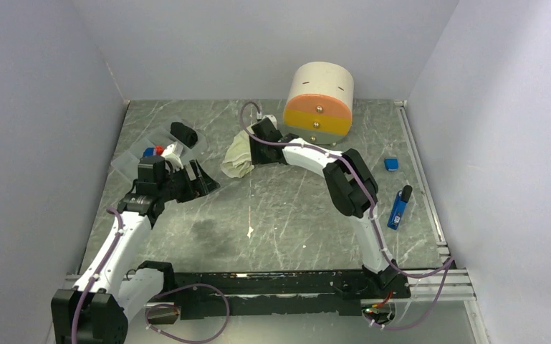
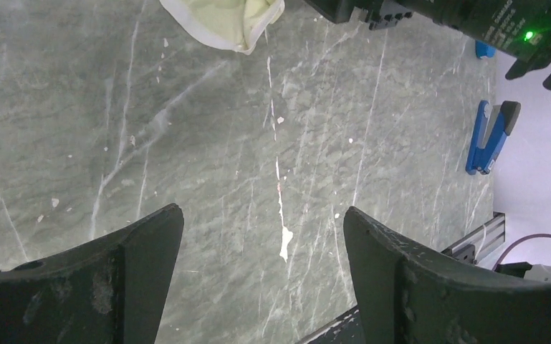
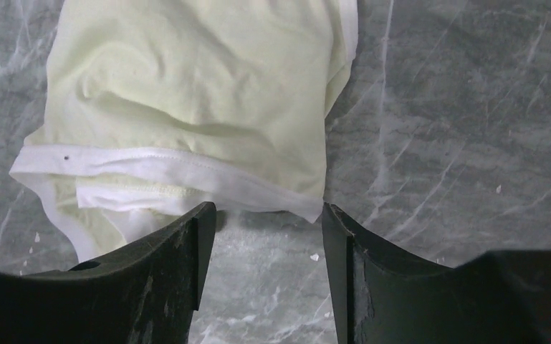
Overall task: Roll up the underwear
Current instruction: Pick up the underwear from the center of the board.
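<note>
Left hand (image 2: 261,211): released. The jaws stand wide apart over bare grey marbled surface (image 2: 186,143), with nothing between them. In the overhead view this hand sits at the left-centre of the surface, just in front of a clear plastic (image 1: 132,159) tray. A black rolled bundle (image 1: 183,133) lies at the far side of that plastic.

Right hand (image 3: 266,211): released. The jaws are apart and bare surface shows in the gap. The arm reaches to the far centre, with the hand pointing left toward the garment.

Cream-yellow underwear (image 3: 186,86): lies crumpled on the surface at far centre, directly ahead of the right hand. Its white-trimmed hem runs across just beyond the fingertips – the left fingertip (image 3: 199,218) meets the hem's edge in the wrist view, but whether it touches cannot be told. The cloth is loosely folded over itself, not rolled. It is well apart from the left hand.

Other items noted:
- A round cream drum with orange and yellow front bands (image 1: 320,100) stands at the far edge, just right of the right hand.
- A blue clip-like tool (image 1: 399,208) lies on the right side of the surface – a small blue object (image 1: 392,164) lies beyond it.
</note>
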`<action>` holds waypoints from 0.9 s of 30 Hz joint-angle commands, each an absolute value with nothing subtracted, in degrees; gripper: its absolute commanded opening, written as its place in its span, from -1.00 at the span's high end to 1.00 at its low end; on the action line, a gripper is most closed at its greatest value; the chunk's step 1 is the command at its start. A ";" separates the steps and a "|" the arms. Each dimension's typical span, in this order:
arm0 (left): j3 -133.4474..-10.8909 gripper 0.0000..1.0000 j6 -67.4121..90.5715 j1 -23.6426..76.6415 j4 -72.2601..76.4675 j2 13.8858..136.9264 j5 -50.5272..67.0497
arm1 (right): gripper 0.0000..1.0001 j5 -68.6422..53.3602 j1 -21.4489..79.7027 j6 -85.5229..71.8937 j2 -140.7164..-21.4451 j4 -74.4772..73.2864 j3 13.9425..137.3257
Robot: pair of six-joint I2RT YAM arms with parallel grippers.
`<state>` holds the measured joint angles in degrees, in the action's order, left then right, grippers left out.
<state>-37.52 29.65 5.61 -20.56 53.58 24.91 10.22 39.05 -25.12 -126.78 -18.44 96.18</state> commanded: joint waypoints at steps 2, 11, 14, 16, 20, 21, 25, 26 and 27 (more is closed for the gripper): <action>-37.23 -0.73 27.69 5.45 -19.39 54.46 27.65 | -0.19 7.81 38.16 -23.86 -129.51 -19.88 101.08; -37.61 -0.72 23.88 5.36 -21.51 57.13 28.65 | 0.46 8.14 37.94 -20.77 -129.80 -22.21 100.51; -36.13 -0.73 25.56 5.36 -20.77 55.81 28.24 | 0.82 6.22 37.99 -17.50 -126.14 -23.66 101.84; -35.05 -0.73 26.74 5.36 -20.05 54.65 28.19 | 1.00 5.61 37.99 -16.02 -123.38 -25.92 103.52; -35.14 -0.77 25.82 5.36 -21.36 54.00 27.66 | 1.00 -2.87 38.03 -16.16 -116.17 -27.20 100.97; -35.75 -0.77 25.17 5.36 -22.52 54.14 27.08 | 1.00 -5.03 38.11 -17.01 -113.98 -27.38 99.24; -36.76 -0.75 25.09 5.36 -23.72 53.87 25.81 | 1.00 -9.59 38.86 -20.42 -104.47 -24.50 88.84; -36.55 -0.75 25.50 5.36 -23.20 53.60 25.87 | 1.00 -10.75 39.10 -21.00 -101.74 -23.71 86.67; -36.30 -0.75 25.96 5.38 -22.36 53.46 26.26 | 1.00 -11.56 39.37 -21.65 -98.20 -23.17 84.35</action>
